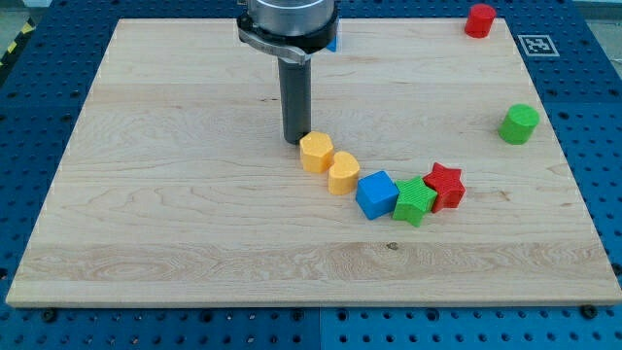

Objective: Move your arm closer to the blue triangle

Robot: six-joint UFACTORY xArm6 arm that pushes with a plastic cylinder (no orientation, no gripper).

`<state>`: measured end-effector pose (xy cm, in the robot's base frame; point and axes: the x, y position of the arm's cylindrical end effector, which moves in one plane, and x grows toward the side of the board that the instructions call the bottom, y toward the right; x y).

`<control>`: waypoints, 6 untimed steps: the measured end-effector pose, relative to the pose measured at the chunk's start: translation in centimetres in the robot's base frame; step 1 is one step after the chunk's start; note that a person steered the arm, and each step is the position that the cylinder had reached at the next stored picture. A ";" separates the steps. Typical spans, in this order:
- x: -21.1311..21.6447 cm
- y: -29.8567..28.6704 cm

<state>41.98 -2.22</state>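
My tip point(295, 142) rests on the wooden board point(175, 194) just left of a yellow hexagon block point(316, 153), close to touching it. The blue triangle point(333, 42) is near the view's top, mostly hidden behind the arm's body; only a small blue edge shows to the right of the arm. My tip is well below that blue block in the view.
A row runs down to the right from the hexagon: a yellow heart point(343, 173), a blue cube point(376, 193), a green star point(416, 201) and a red star point(445, 186). A green cylinder point(519, 123) stands at the right, and a red cylinder point(479, 19) at the top right.
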 end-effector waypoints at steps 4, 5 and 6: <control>-11.2 -1.3; -16.8 -1.4; -20.2 -0.5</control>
